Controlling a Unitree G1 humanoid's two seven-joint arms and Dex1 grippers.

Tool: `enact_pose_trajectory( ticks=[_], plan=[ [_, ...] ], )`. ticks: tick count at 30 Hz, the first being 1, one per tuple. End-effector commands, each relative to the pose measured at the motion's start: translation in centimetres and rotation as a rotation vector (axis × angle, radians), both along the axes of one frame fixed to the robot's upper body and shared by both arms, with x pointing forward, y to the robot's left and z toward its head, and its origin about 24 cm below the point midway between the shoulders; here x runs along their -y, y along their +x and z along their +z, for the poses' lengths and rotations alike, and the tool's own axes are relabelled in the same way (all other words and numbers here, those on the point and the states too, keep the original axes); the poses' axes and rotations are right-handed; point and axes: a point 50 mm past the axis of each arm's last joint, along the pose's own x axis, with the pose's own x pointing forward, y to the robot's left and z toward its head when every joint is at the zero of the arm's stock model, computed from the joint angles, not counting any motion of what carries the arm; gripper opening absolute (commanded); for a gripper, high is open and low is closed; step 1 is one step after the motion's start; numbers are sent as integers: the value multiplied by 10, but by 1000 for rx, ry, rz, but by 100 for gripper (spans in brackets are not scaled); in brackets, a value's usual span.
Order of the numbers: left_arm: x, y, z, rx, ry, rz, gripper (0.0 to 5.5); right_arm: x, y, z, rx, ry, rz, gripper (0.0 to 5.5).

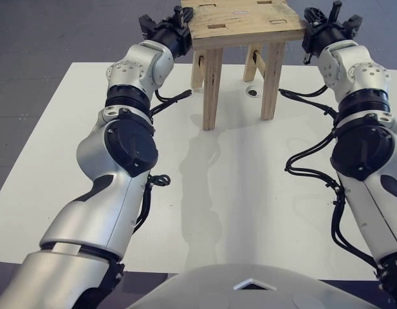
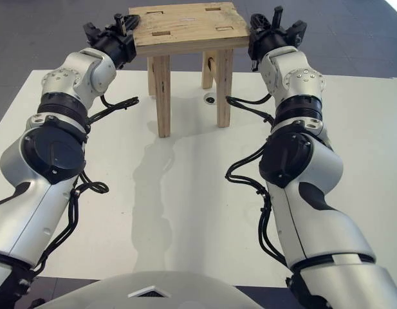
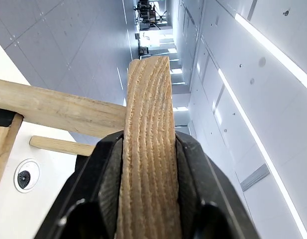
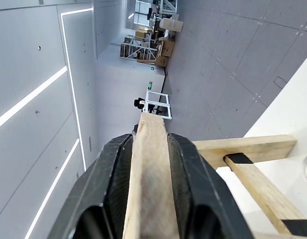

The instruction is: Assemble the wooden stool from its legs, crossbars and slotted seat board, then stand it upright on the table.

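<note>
The wooden stool (image 1: 240, 38) stands upright near the far edge of the white table (image 1: 249, 212), its slotted seat board (image 1: 243, 19) on top and its legs (image 1: 212, 90) below. My left gripper (image 1: 174, 29) clamps the seat's left edge, and the board's edge (image 3: 148, 149) shows between its fingers (image 3: 106, 184). My right gripper (image 1: 323, 29) clamps the seat's right edge, with the board (image 4: 149, 174) between its fingers (image 4: 118, 174). A crossbar (image 3: 58, 109) runs under the seat.
A round cable grommet (image 1: 253, 91) is set in the table between the stool's legs. The table's middle and near part lie bare. Dark floor surrounds the table.
</note>
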Motion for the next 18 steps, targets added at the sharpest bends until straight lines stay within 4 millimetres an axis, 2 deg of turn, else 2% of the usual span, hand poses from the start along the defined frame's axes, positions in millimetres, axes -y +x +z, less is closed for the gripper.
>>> enact_pose_trajectory(
  ticks=[1,6,10,14,18],
  plan=[
    [2,4,18,52,-4,44,168,-20,3,13,52,-83,61,163],
    [3,3,27,149,-36,15,235,-17,4,19,102,-134,65,255],
    [-3,2,25,182,-30,16,235,-10,3,17,103,-149,46,264],
    [-21,0,6,138,83,30,235,-3,2,20,121,-219,49,264],
    [-47,-6,-16,84,149,59,235,5,1,15,69,-273,18,264]
  ],
)
